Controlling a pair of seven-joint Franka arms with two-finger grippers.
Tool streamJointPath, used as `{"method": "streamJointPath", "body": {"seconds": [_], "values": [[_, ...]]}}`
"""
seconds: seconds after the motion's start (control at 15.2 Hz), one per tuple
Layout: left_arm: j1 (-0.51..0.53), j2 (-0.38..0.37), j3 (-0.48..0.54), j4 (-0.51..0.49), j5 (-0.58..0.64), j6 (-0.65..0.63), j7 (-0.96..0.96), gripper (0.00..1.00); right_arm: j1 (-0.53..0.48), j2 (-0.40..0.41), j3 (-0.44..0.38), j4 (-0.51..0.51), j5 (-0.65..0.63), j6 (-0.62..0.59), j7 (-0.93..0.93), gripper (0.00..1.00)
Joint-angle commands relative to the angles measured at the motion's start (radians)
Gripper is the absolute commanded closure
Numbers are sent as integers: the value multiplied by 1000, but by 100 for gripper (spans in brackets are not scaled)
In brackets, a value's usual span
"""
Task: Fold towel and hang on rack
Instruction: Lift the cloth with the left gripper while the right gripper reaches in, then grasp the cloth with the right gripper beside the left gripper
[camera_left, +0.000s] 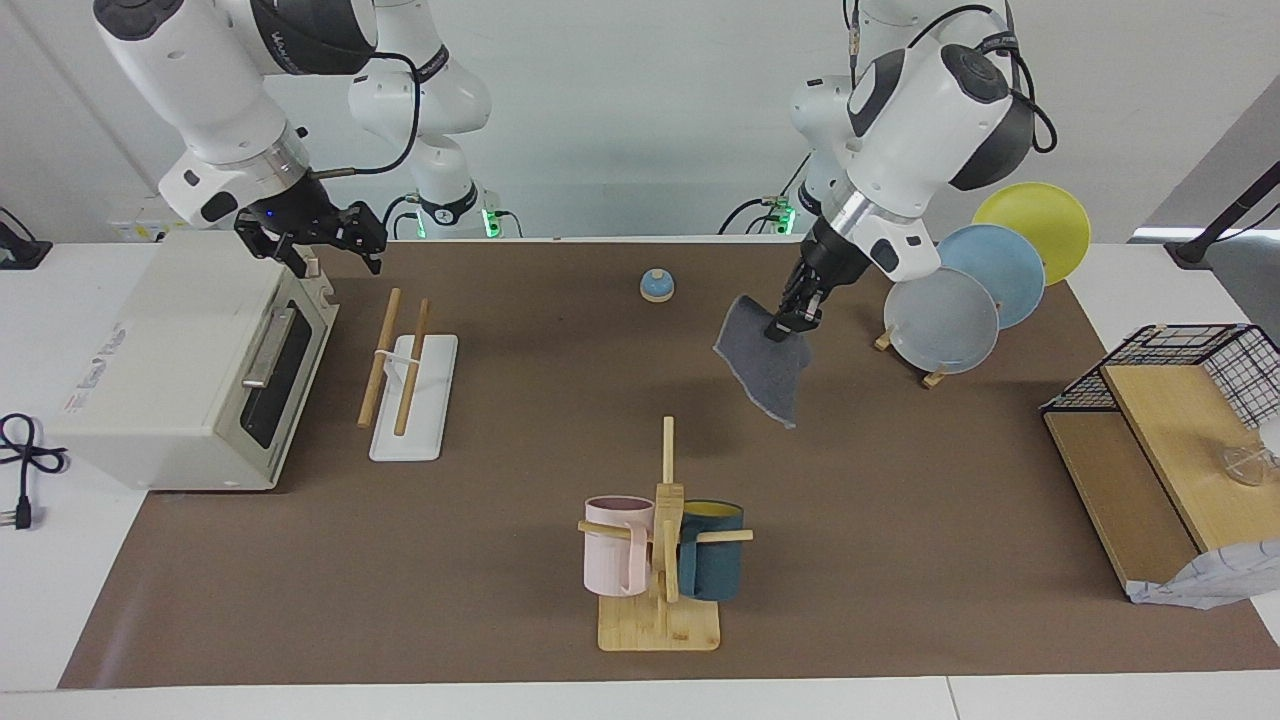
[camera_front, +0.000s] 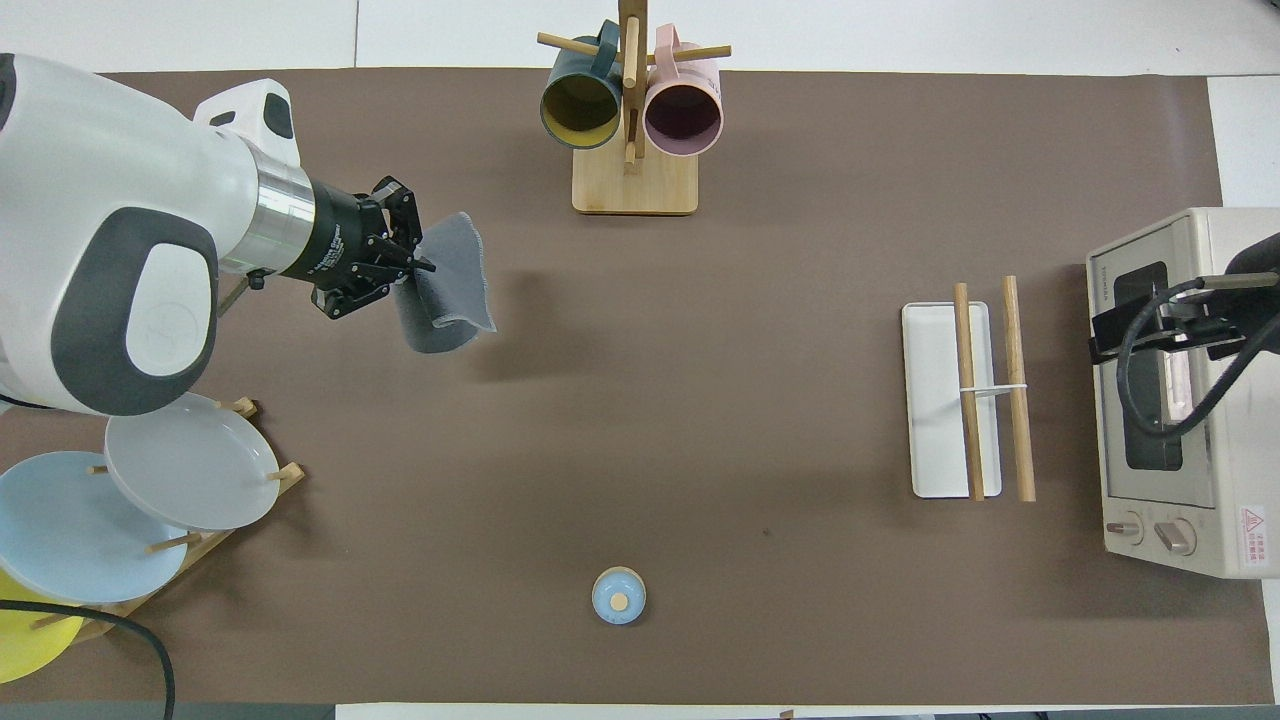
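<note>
The towel (camera_left: 765, 370) hangs folded in the air with its dark grey face outward; it also shows in the overhead view (camera_front: 450, 285). My left gripper (camera_left: 785, 325) is shut on its upper edge, raised over the mat between the plate stand and the mug tree, as the overhead view (camera_front: 415, 265) also shows. The rack (camera_left: 395, 350), two wooden rods on a white base (camera_front: 930, 400), stands bare beside the toaster oven at the right arm's end. My right gripper (camera_left: 325, 245) waits open over the oven's top edge and also shows in the overhead view (camera_front: 1150, 335).
A toaster oven (camera_left: 200, 360) sits at the right arm's end. A mug tree (camera_left: 660, 540) with two mugs stands at the table edge farthest from the robots. A plate stand (camera_left: 940, 320) with three plates, a blue bell (camera_left: 657, 286) and a wire basket (camera_left: 1180, 400) are also present.
</note>
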Motion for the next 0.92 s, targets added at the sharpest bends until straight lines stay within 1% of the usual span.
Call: {"method": "streamJointPath", "body": {"seconds": [0.0, 0.13, 0.26, 0.4, 0.46, 0.59, 0.66, 0.79, 0.86], "values": [[4, -36, -8, 0, -92, -4, -129, 100, -5, -33, 2, -50, 146, 42, 179, 0], [1, -55, -12, -11, -154, 18, -213, 100, 1, -32, 2, -50, 269, 72, 336, 0], [0, -56, -41, -22, -176, 76, -312, 100, 6, -32, 5, -50, 387, 91, 523, 0], [-29, -58, -52, -37, -197, 151, -417, 100, 18, -32, 14, -53, 493, 132, 776, 0], [-51, -62, -52, -48, -197, 185, -465, 100, 42, -32, 14, -53, 551, 163, 911, 0], [-92, -75, -52, -82, -197, 248, -525, 100, 56, -32, 14, -79, 712, 278, 1229, 0], [-106, -85, -52, -103, -200, 278, -550, 100, 85, -32, 14, -80, 734, 316, 1312, 0], [-140, -96, -52, -132, -202, 340, -620, 100, 142, -35, 14, -99, 739, 346, 1354, 0], [-149, -101, -52, -142, -202, 364, -654, 100, 163, -47, 14, -124, 739, 358, 1375, 0]]}}
